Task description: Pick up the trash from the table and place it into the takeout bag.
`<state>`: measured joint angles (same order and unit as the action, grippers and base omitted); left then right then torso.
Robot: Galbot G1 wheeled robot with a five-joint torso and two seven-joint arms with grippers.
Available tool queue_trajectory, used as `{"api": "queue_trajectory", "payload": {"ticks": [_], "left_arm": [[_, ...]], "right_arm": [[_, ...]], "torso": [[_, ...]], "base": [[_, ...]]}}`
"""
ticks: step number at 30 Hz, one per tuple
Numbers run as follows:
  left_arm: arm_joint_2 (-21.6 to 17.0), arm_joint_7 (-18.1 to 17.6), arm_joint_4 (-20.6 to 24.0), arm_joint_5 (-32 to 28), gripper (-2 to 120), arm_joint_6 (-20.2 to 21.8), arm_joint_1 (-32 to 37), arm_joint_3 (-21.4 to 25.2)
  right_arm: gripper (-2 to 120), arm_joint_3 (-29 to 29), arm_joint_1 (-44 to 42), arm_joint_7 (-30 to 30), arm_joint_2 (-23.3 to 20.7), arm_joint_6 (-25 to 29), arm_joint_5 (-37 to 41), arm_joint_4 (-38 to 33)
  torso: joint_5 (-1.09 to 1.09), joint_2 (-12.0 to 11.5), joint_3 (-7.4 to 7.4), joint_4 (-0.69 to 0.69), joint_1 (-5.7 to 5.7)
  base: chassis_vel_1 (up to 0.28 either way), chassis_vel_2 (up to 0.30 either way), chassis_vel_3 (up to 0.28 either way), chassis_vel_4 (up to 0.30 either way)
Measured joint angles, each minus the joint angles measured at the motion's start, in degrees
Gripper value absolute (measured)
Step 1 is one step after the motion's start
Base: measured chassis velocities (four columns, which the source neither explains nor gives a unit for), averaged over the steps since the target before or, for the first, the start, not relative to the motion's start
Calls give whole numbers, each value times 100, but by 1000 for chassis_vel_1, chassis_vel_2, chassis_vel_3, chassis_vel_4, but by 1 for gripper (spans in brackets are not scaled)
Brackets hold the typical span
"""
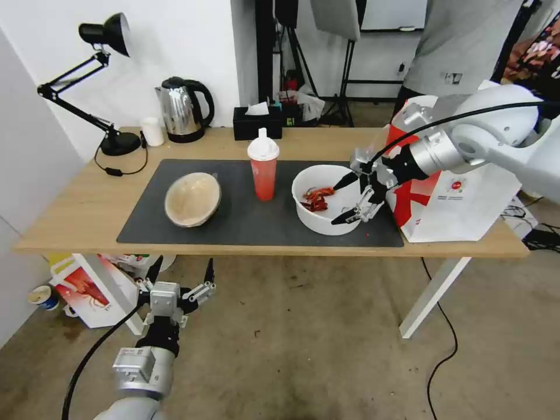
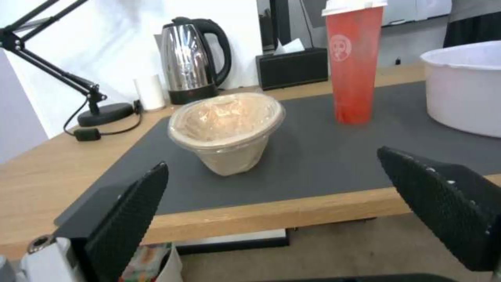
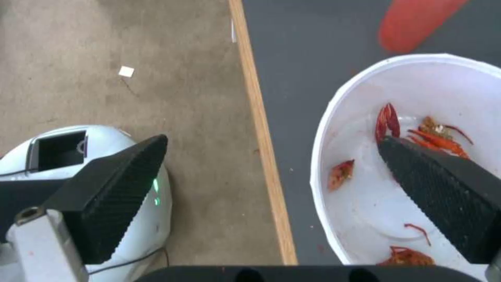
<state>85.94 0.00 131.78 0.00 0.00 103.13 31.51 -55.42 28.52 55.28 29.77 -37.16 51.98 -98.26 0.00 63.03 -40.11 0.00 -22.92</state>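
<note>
The trash sits in a row on the dark grey mat (image 1: 245, 224) of the table (image 1: 76, 216), all three pieces still on the mat. Nearest the robot, below the table's front edge, the left gripper (image 1: 181, 274) hangs over the floor with its fingers spread wide and holding nothing; in the left wrist view its two black pads (image 2: 130, 215) frame the scene ahead of it. Straight beyond that gripper, on the left part of the mat, lies the beige paper-pulp bowl (image 1: 193, 198), tilted so its opening faces partly toward the robot; the left wrist view shows it (image 2: 227, 131) resting on its base with a clear film over its mouth. The red drink cup (image 1: 263, 169) with its white lid stands upright near the middle of the mat, a little farther back than the beige bowl. To its right stands the white round plastic bowl (image 1: 326, 210), close to the mat's front right corner, with red shell scraps (image 1: 317, 198) lying inside.

The right gripper (image 1: 350, 201) hovers at that bowl's right rim, fingers wide apart and gripping nothing. In the right wrist view one finger (image 3: 444, 192) hangs over the bowl's inside above the scraps (image 3: 433, 137), while the other is over the floor outside the table's edge, so the rim lies between them.

Just behind and right of the white bowl stands the takeout bag (image 1: 461, 204), white with a red panel, on the table's right end. Along the back edge stand a steel kettle (image 1: 184, 111), a black tissue box (image 1: 256, 122) and a black desk lamp (image 1: 111, 87).
</note>
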Motion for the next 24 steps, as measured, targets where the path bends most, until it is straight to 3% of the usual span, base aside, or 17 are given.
{"api": "queue_trajectory", "payload": {"ticks": [24], "left_arm": [[0, 0, 0, 0, 100, 0, 0, 0]], "right_arm": [[100, 43, -295, 346, 768, 117, -652, 872]], "torso": [[0, -1, 0, 0, 0]], "base": [[0, 0, 0, 0]]}}
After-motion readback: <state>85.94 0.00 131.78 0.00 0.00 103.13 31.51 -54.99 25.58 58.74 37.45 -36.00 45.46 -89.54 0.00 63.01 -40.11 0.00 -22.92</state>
